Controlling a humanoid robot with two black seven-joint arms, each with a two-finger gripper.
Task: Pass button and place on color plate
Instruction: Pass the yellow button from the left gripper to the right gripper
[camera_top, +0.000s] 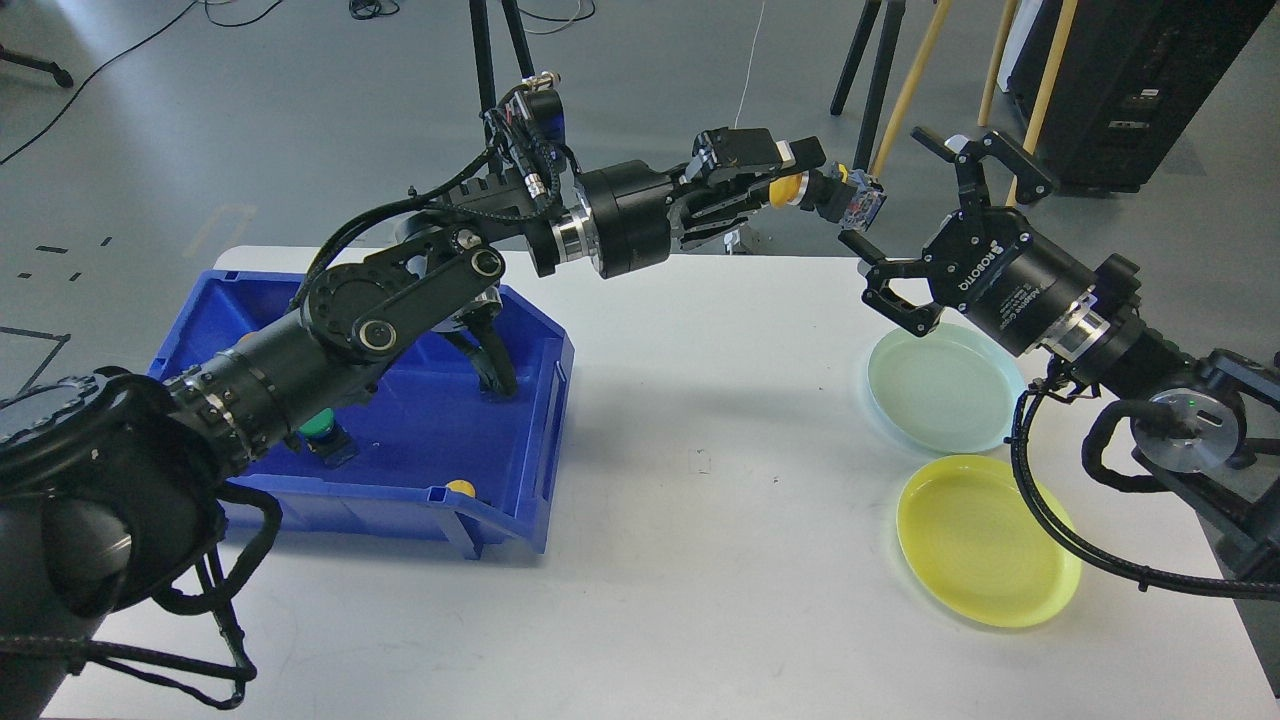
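My left gripper (790, 172) is shut on a yellow button (812, 190) with a black body and a clear terminal block at its end, held high over the far table edge. My right gripper (925, 220) is open, its fingers spread wide just right of the button's end, not touching it. A pale green plate (945, 390) and a yellow plate (985, 540) lie on the white table at the right, below my right arm. A blue bin (520, 440) at the left holds a green button (325, 432) and a yellow button (460, 490).
The white table (700, 470) spans the view. My left arm crosses over the blue bin. Tripod legs (880, 70) and a black cabinet (1130, 80) stand on the floor beyond the table's far edge.
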